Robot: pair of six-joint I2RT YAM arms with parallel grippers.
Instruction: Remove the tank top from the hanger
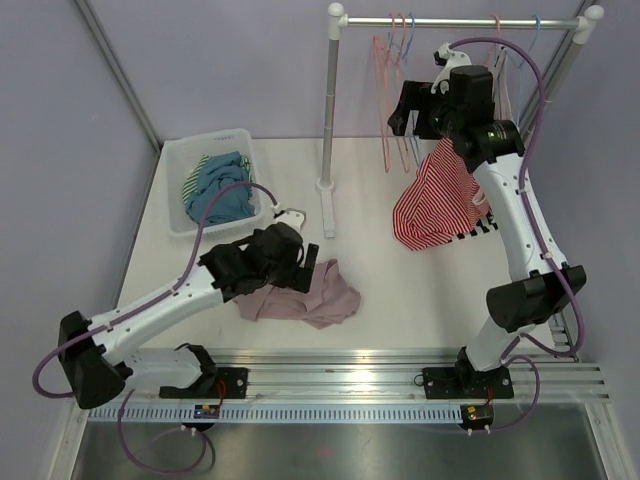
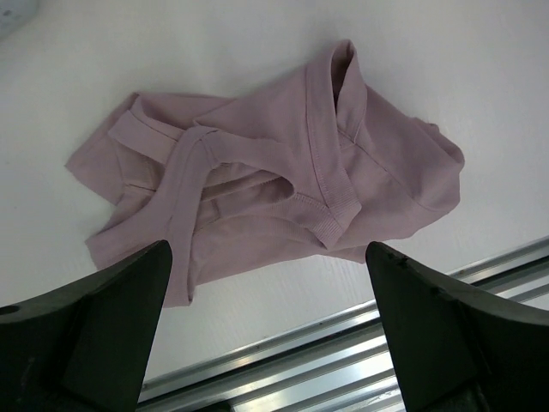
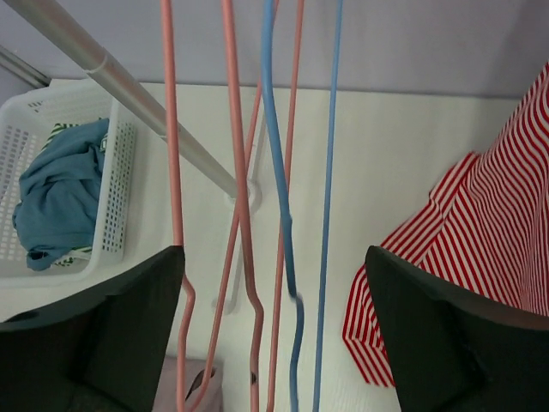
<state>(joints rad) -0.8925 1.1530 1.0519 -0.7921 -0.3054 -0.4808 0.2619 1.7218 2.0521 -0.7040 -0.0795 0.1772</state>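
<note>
- The striped tank top point(image 1: 437, 200) hangs by the right end of the rack point(image 1: 460, 20). I think it is not off yet.
- The right claw point(image 3: 273, 253) is wide and empty. Next it must grab that top and pull.
- The left claw point(image 2: 268, 249) is wide too, over a pink top point(image 2: 257, 180).

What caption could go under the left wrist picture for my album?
Open left pincer hovering over a crumpled pink tank top on the white table.

top: overhead | left wrist: close, down at table point(image 2: 480, 86) | right wrist: close, facing hangers point(image 3: 273, 142)

Matt cloth striped tank top point(image 1: 435, 205); hangers point(image 3: 171, 129) perhaps smooth plastic.
</note>
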